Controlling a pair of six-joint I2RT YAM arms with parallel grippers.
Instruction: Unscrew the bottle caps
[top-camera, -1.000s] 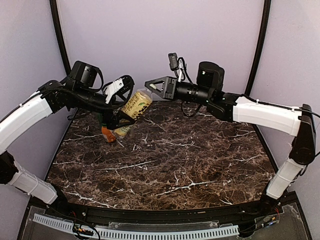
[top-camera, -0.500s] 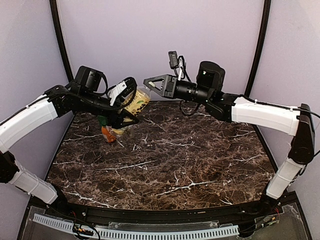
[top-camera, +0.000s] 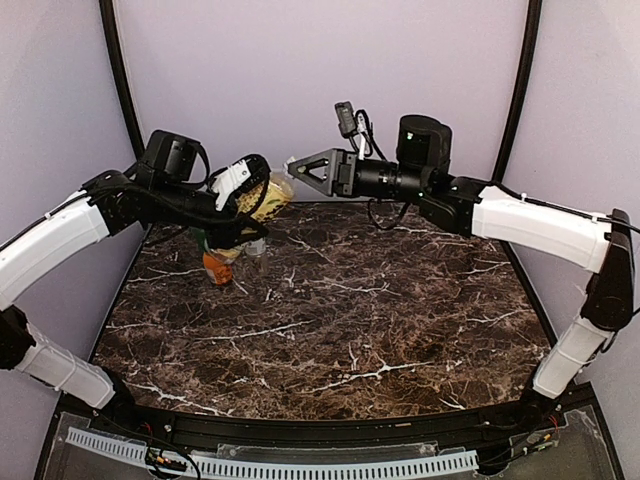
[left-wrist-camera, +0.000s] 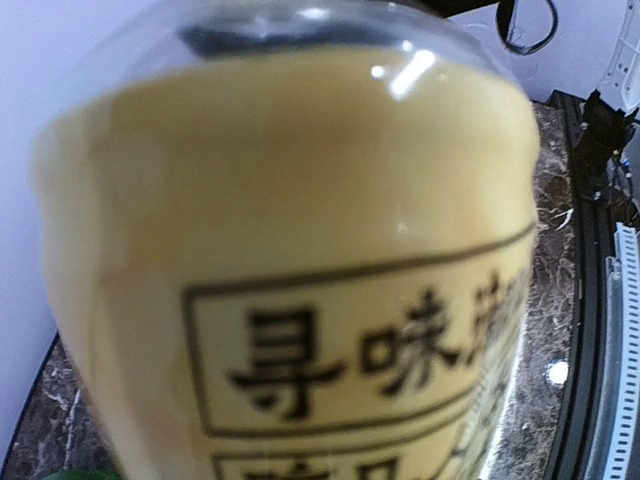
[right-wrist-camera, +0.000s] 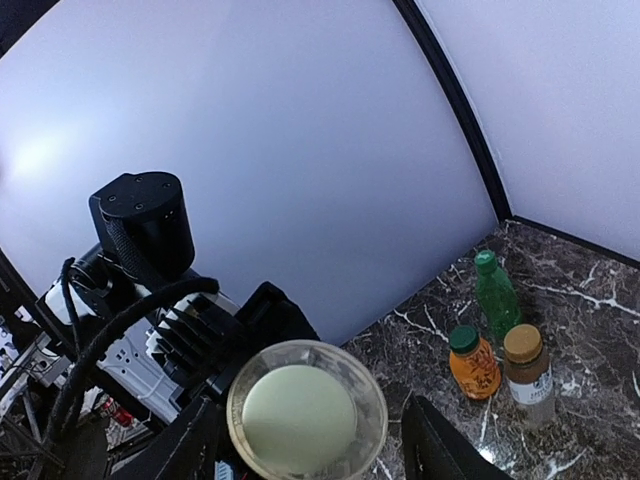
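Observation:
The tall yellow tea bottle (top-camera: 272, 190) hangs tilted in the air at the back left, and my left gripper (top-camera: 250, 206) is shut on its labelled body. That label (left-wrist-camera: 300, 250) fills the left wrist view and hides the fingers there. Its cream-white cap (right-wrist-camera: 298, 418) faces my right gripper (right-wrist-camera: 305, 442), which is open, with a dark finger (right-wrist-camera: 435, 448) standing off each side of the cap. From above, the right gripper (top-camera: 296, 167) sits just right of the bottle's top. On the table stand the orange juice bottle (right-wrist-camera: 473, 368), the slim green bottle (right-wrist-camera: 495, 295) and the short brown bottle (right-wrist-camera: 528, 378), all capped.
The three standing bottles cluster at the back left of the marble table (top-camera: 350, 320), under the left arm; only the orange one (top-camera: 215, 268) shows plainly from above. Purple walls close the back and both sides.
My left gripper has closed onto the tea bottle's body. My right gripper, shut on the cap before, has opened off it. The bottle has tipped a little lower and leftward.

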